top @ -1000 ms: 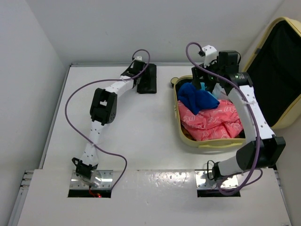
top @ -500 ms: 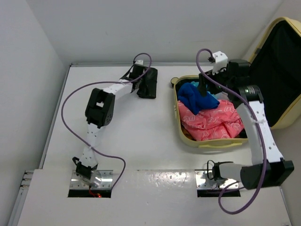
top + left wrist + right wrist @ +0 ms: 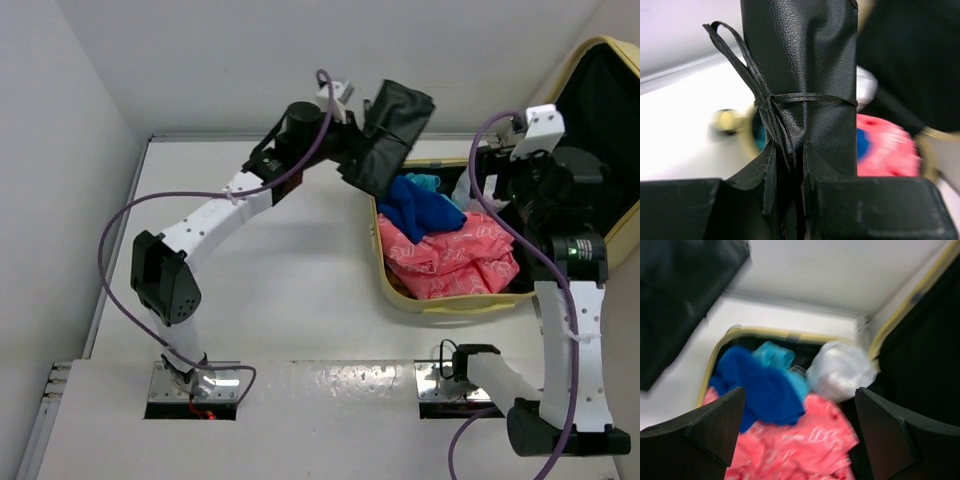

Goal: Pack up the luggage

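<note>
Top camera: high on the near side, looking down. Wrist cameras close in, facing forward; all share the luggage (image 3: 440, 303).

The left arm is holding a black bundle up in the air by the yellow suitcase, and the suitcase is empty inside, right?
Not quite. The left gripper does hold the black bundle up by the yellow suitcase, but the suitcase is not empty: the top view shows a blue garment and a pink garment inside it.
</note>
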Controlling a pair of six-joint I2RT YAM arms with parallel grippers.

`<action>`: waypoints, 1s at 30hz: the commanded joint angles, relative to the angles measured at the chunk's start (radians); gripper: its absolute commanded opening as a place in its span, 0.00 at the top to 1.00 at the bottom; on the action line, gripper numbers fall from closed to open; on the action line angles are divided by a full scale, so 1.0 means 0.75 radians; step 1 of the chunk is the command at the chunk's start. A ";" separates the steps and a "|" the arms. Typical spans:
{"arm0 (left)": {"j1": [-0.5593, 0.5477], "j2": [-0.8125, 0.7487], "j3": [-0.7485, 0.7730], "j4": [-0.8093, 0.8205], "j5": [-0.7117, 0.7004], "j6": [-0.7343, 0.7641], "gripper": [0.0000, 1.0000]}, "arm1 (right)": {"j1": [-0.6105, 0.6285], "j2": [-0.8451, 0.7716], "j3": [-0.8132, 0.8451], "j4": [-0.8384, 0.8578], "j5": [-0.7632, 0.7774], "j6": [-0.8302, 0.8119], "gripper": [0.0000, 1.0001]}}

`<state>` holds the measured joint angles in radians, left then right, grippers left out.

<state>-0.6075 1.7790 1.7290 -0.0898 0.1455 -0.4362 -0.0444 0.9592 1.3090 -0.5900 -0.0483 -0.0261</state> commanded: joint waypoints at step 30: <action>-0.129 0.109 0.045 -0.036 0.002 0.025 0.13 | -0.202 0.648 0.689 0.596 0.723 -1.366 0.01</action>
<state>-0.7898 2.0052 1.8004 -0.1558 0.1646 -0.4416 -0.1364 1.4181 1.7775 -0.2317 0.4641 -0.9562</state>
